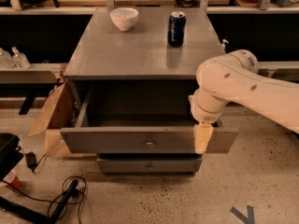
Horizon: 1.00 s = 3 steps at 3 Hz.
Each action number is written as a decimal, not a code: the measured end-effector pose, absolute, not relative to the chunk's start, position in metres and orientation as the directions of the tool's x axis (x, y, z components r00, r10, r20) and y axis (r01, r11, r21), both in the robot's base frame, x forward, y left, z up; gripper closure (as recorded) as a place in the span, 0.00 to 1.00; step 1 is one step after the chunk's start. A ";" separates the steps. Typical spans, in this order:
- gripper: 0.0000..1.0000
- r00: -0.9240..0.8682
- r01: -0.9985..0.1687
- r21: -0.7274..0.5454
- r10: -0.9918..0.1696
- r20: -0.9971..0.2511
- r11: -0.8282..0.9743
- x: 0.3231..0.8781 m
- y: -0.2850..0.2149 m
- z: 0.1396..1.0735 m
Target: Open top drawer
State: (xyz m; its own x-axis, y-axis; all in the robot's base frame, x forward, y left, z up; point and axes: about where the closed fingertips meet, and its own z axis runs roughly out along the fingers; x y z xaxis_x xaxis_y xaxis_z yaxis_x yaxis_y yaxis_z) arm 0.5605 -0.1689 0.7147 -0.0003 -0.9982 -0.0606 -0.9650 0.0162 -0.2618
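We see the robot's white arm (pixel 243 85) reaching in from the right, bent at a bulky joint and turned downward. Its cream gripper (pixel 202 139) points straight down, right in front of the right part of the top drawer (pixel 117 139), at or just before the front panel. We cannot tell whether the gripper is clenched or released.

The top drawer stands open, drawn out toward us from under the grey surface (pixel 135 52), with its small brass knob (pixel 150 144) at centre. Its deep grey box shows only dark inner walls. A narrower drawer front (pixel 149 165) sits shut below.

On the surface, a white bowl (pixel 124 17) and a dark blue can (pixel 176 28) stand upright and apart near the far edge. A cardboard box (pixel 52 118) leans at the cabinet's left, and black cables (pixel 65 197) lie on the floor
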 end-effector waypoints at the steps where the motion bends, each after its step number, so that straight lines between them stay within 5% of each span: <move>1: 0.00 -0.011 -0.974 -0.225 -0.999 -0.046 0.021 0.561 -0.168 0.696; 2: 0.15 -0.032 -0.982 -0.186 -0.999 -0.042 0.040 0.555 -0.169 0.679; 3: 0.46 -0.060 -0.988 -0.136 -0.997 -0.043 0.066 0.540 -0.170 0.668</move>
State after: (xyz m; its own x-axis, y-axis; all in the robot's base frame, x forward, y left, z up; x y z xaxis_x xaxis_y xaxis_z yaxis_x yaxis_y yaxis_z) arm 0.5398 -0.1704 0.6679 -0.0603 -0.9972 -0.0434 -0.9885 0.0657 -0.1365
